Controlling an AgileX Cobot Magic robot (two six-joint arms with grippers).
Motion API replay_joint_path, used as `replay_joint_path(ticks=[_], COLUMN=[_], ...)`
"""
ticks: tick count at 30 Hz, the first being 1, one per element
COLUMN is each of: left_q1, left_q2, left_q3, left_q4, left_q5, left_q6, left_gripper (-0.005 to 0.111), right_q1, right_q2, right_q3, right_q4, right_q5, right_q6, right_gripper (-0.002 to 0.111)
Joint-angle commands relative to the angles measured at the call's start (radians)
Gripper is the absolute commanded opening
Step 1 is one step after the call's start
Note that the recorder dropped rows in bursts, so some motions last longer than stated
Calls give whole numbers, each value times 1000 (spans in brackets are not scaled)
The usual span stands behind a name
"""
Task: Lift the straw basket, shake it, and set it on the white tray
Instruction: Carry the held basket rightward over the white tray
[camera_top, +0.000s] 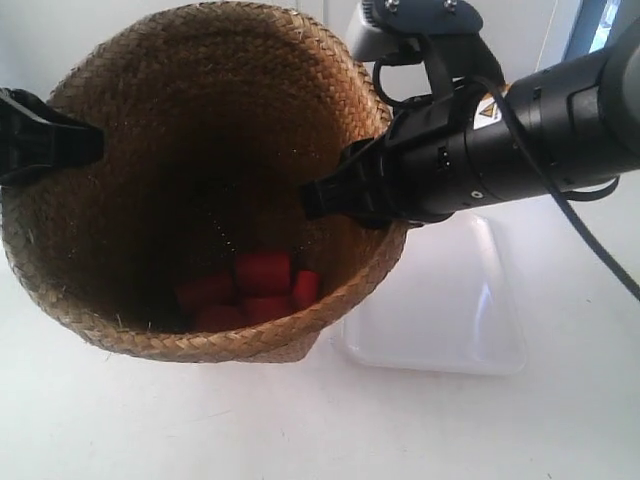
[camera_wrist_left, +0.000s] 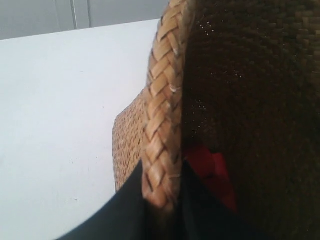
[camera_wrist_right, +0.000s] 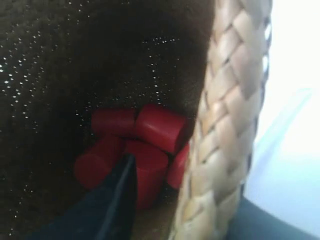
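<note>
The straw basket (camera_top: 120, 110) fills the exterior view, its dark mouth tipped toward the camera and its base hidden. Both grippers clamp its braided rim from opposite sides. My left gripper (camera_wrist_left: 161, 197), the arm at the exterior view's left (camera_top: 88, 142), is shut on the rim (camera_wrist_left: 162, 100), one finger outside and one inside. My right gripper (camera_wrist_right: 192, 202), the arm at the exterior view's right (camera_top: 335, 190), straddles the rim (camera_wrist_right: 225, 125) in the same way. The white tray (camera_top: 450, 300) lies on the table beside and partly behind the basket, under the right arm.
Several red cylinders (camera_top: 262, 272) lie in a heap at the basket's bottom, also visible as red cylinders (camera_wrist_right: 160, 127) past the right inner finger. White tabletop (camera_top: 300, 430) spreads in front. The right arm's black body and cable (camera_top: 540, 120) cross above the tray.
</note>
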Motion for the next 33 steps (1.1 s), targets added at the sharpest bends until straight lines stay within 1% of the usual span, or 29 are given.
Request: replay_joint_path(ticks=[1,8,15,19,23,24,25,28,29,30,31,32,33], left_q1=[-1,-1,-1,-1,-1,-1,-1,-1,-1,-1,-1,3,14], left_q2=[5,5,25,48,87,92,89,12,-16,-31,-24,9,35], left_q3=[6,6,6,6,6,-3,-23,-156,-192,-182,-121,-52,-17], left_q4=[16,20,46,52,93,114,112,68,42,42,55,72,83], left_q5=[2,4,68,82,71,63,71,176,194,164,100,58,66], left_q6=[25,25,25,25,25,25,25,25,38,74,90,79,34], left_gripper=[0,0,0,0,0,0,0,0,0,0,0,0,0], right_q1=[2,2,2,2,2,2,2,2,9,20,26,25,12], right_q2=[-5,-5,24,37,56,58,49,-62,-109,-134,-134,-85,-35], right_q3=[-5,-5,-2,-2,15,9,-16,-157,-176,-149,-74,-10,4], right_q4=[-13,-13,-25,-27,-47,-53,-53,-32,-20,-26,-48,-58,-58], right_q5=[-5,0,-18,-10,-78,-71,-14,154,139,59,-71,-122,-78], right_q6=[-30,-20,-22,-24,-31,-31,-29,-23,-29,-46,-39,-21,-2], right_gripper=[0,0,0,0,0,0,0,0,0,0,0,0,0])
